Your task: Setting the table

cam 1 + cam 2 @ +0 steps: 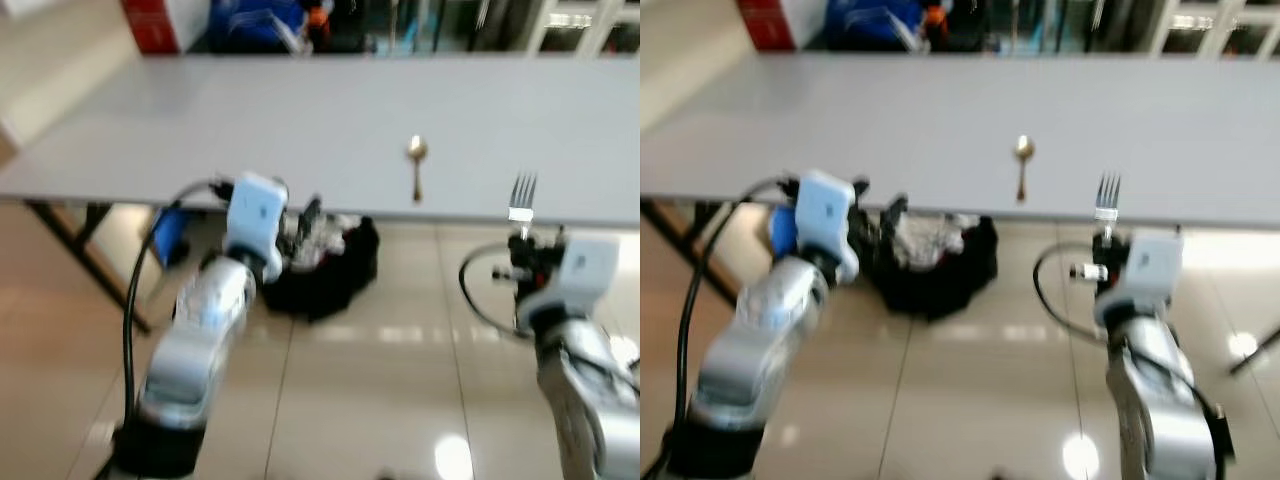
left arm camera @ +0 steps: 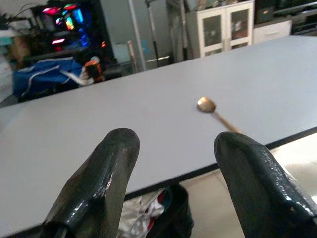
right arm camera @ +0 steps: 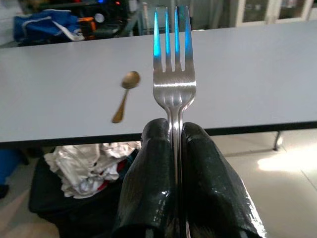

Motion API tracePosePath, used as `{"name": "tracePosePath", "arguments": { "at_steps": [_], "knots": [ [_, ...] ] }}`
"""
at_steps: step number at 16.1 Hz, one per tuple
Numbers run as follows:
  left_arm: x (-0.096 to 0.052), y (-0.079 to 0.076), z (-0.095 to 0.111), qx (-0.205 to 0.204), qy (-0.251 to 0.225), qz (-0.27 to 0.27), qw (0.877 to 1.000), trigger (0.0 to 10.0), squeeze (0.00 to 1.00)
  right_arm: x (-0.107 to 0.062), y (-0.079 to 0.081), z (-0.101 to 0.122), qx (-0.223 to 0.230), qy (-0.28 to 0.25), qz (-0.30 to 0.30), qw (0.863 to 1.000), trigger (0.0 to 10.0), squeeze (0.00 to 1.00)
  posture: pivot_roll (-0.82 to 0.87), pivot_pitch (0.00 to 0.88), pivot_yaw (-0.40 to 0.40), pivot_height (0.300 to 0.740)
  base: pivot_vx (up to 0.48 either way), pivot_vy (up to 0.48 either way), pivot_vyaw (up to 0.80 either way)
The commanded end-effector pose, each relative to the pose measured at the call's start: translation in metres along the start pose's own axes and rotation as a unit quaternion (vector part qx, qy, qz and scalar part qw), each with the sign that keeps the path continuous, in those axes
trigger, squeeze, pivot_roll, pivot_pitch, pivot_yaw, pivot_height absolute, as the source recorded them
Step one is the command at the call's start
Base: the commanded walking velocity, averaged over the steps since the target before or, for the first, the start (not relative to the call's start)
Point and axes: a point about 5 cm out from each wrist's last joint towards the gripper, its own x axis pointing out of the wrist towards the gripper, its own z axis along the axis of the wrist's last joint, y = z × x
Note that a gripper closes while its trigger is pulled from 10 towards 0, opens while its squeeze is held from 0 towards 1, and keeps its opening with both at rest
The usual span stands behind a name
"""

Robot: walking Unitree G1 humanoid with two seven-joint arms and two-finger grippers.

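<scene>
Grey table top [image 1: 300, 110], bare apart from one gold spoon [image 1: 416, 165] lying near the front edge, bowl at 12 o'clock, handle at 6 o'clock. Right gripper [image 3: 176, 130] clenched on a steel fork [image 3: 173, 74], held about level by the handle with tines forward, just short of the table's near edge. Spoon noted at 11 o'clock from the fork, near but apart, long axis roughly parallel to the fork's. Left gripper [image 2: 176, 153] released, fingers [image 2: 106, 178] spread and holding nothing, poised at the edge further left, spoon at 1 o'clock from it. Right arm judged nearer the spoon. Dark bag [image 1: 325, 265] with pale contents on the floor under the table. Next move judged: fork carried forward to 12 o'clock and laid flat beside the spoon, tines away.
</scene>
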Motion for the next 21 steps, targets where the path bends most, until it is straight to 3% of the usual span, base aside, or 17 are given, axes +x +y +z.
{"name": "tracePosePath", "arguments": {
  "at_steps": [1,21],
  "knots": [
    [-0.0014,0.0019,0.0005,-0.001,0.003,0.002,1.0,10.0,0.0,0.0014,-0.0001,0.0011,0.003,0.001,0.001,1.0,10.0,0.0,0.0,0.037,0.053,0.74,0.334,0.0,0.0],
    [-0.0015,0.0033,0.0004,-0.005,0.009,-0.004,1.0,10.0,0.0,0.0096,-0.0017,0.0033,-0.005,-0.001,0.002,1.0,10.0,0.0,0.01,0.027,0.043,0.74,0.338,0.0,-0.06]
  ]
}}
